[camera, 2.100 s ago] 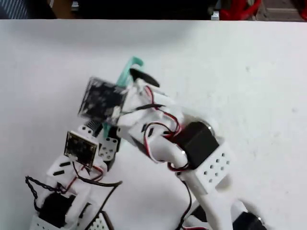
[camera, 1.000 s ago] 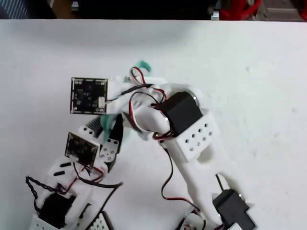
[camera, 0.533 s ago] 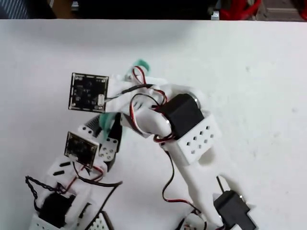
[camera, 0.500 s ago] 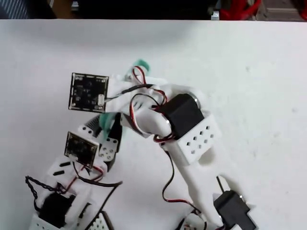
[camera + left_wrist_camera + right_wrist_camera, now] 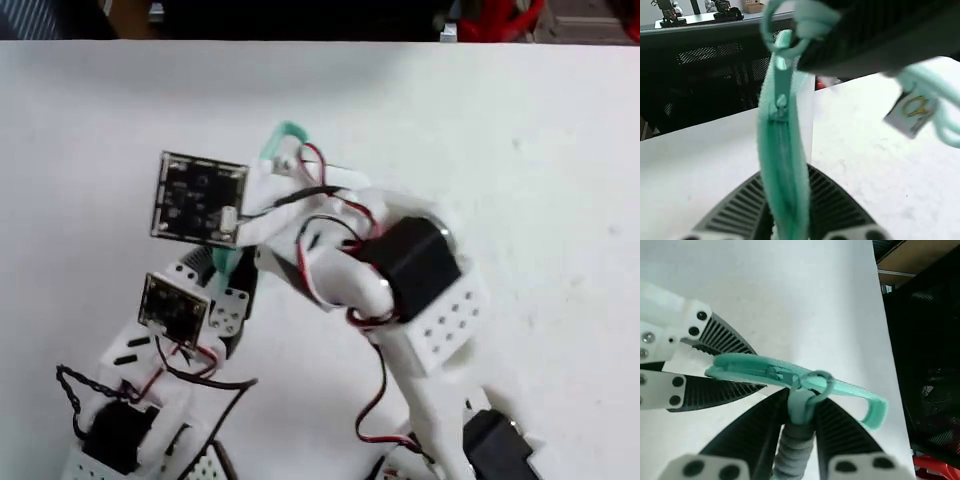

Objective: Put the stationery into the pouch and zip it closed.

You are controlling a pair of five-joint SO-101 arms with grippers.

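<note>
— Where's the pouch (image 5: 790,377)?
— On edge over the tabletop (image 5: 520,150), left of its centre, one end clamped in the left pincer (image 5: 785,210).
— And the right pincer (image 5: 801,399)?
— Closed on the zip-pull cord (image 5: 799,409) (mint, like the pouch), near a small tag (image 5: 910,112).
</note>
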